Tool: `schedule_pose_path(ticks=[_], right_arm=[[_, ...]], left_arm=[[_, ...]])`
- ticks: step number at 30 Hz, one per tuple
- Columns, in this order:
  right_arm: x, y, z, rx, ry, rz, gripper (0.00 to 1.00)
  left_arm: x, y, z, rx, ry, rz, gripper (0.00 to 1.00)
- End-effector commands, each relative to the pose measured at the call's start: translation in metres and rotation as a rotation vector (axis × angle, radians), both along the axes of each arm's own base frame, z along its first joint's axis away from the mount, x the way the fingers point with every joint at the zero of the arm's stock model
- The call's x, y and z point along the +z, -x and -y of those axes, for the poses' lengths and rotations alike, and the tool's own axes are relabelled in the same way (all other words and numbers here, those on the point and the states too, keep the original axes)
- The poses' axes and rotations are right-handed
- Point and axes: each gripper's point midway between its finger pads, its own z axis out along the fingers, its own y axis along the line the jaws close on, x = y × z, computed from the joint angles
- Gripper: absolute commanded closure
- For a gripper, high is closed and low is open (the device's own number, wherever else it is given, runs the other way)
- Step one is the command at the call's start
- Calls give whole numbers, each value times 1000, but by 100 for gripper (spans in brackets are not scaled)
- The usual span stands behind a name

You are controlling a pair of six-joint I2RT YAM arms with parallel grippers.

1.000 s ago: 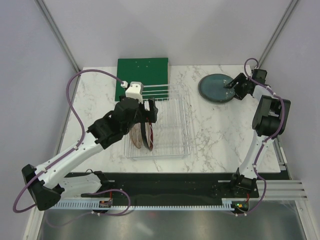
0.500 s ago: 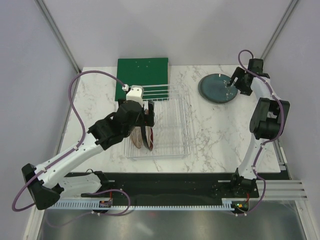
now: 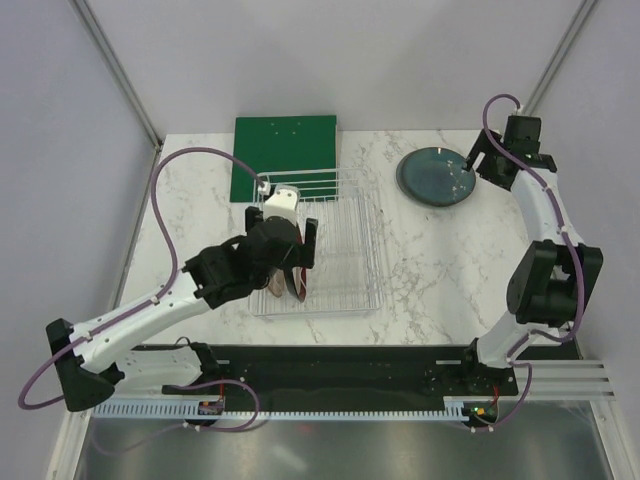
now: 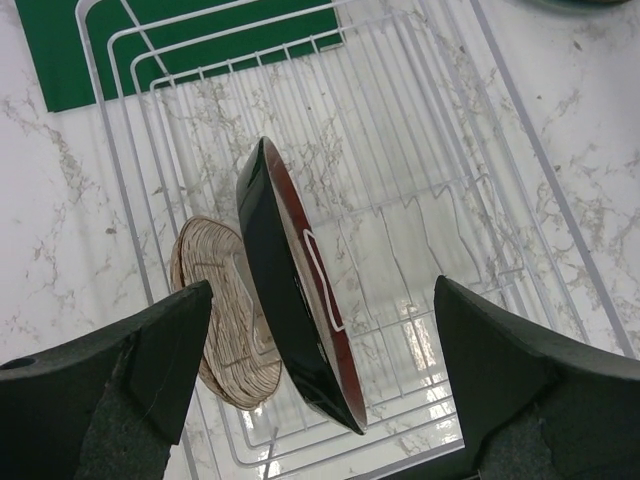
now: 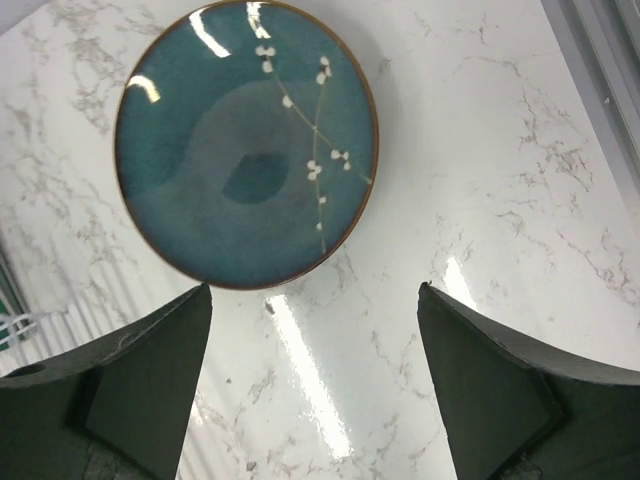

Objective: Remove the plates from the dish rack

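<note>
The white wire dish rack (image 3: 345, 250) (image 4: 400, 200) stands mid-table. Two plates stand on edge at its left end: a maroon-rimmed plate (image 3: 297, 283) (image 4: 300, 330) with a dark underside, and to its left a brownish-pink ribbed plate (image 3: 272, 283) (image 4: 215, 340). My left gripper (image 3: 297, 243) (image 4: 322, 290) hangs open above them, its fingers either side of the maroon plate and apart from it. A dark teal plate (image 3: 437, 177) (image 5: 247, 145) lies flat on the table at the back right. My right gripper (image 3: 480, 163) (image 5: 313, 290) is open just beside it, holding nothing.
A flat green board (image 3: 285, 150) (image 4: 70, 50) lies behind the rack's back left corner. The right part of the rack holds no plates. The table's right edge (image 5: 600, 80) runs close to the teal plate.
My right gripper has opened wider and drawn back from the teal plate's rim. My left gripper has shifted nearer over the two standing plates.
</note>
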Motion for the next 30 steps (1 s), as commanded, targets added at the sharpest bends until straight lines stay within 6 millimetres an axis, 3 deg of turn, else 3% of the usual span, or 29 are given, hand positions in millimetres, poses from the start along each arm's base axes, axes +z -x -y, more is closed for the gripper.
schedule_pose_path(ticks=[1,2,4,5,9,12,15,16,18,30], right_arm=[[36,20,-17,39,25,81,9],[50,27,-20,43,29,112,9],[53,37,-23,49,31,120,9],[66,43,-25,50,32,152,9],[76,61,-29,55,32,181,9],[78,69,-31,58,22,191,8],[72,73,-33,60,18,180,9],[71,74,-33,59,16,178,9],[64,75,-38,81,-4,166,9],[35,84,-46,101,-19,114,10]], left_arm=[[-18,-1,-11,130,-74,-10,3],[-22,-3,-13,163,-76,-12,5],[-38,-3,-18,215,-126,-40,6],[-43,-4,-17,234,-133,-47,7],[-57,-6,-21,298,-214,-51,12],[-60,-9,-19,325,-220,-48,27],[-57,-10,-18,337,-228,-37,51],[-55,-10,-18,338,-232,-36,76],[-51,-12,-18,347,-242,-26,96],[-26,-23,-30,509,-472,43,98]])
